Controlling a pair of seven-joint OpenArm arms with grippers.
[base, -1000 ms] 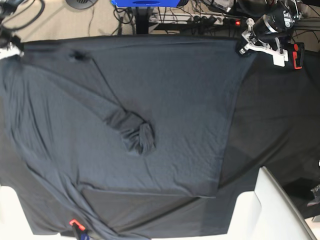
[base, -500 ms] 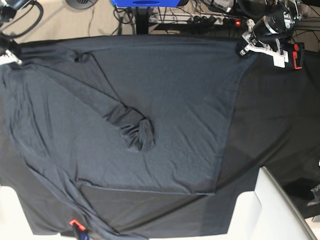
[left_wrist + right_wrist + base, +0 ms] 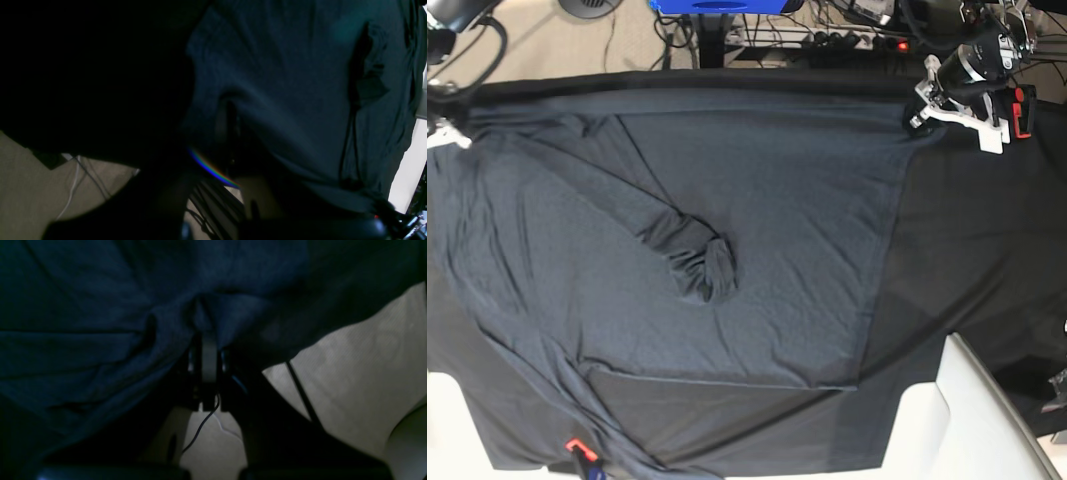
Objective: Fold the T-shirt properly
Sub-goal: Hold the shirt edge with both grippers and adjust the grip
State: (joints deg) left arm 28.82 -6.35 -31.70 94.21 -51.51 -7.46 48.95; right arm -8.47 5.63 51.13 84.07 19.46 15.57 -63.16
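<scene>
The dark slate-grey T-shirt (image 3: 757, 200) lies spread over the black tablecloth (image 3: 977, 250). One sleeve is folded onto its middle and ends in a bunched cuff (image 3: 707, 265). My left gripper (image 3: 919, 116) is at the shirt's far right corner, shut on the fabric; the left wrist view shows the T-shirt (image 3: 300, 83) pulled into the dark left gripper (image 3: 230, 130). My right gripper (image 3: 441, 130) is at the far left corner, partly cut off by the frame edge. In the right wrist view the T-shirt (image 3: 100, 306) is pinched in the shut right gripper (image 3: 204, 336).
White blocks sit at the near right (image 3: 972, 420) and near left (image 3: 442, 420) corners. A small orange clip (image 3: 575, 445) sits at the near edge. Beyond the table's far edge are a blue object (image 3: 717, 5), cables and a power strip (image 3: 847, 40).
Both grippers shifted slightly outward and nearer. The shirt's far edge is drawn tighter between them, and the pucker near the far left has flattened.
</scene>
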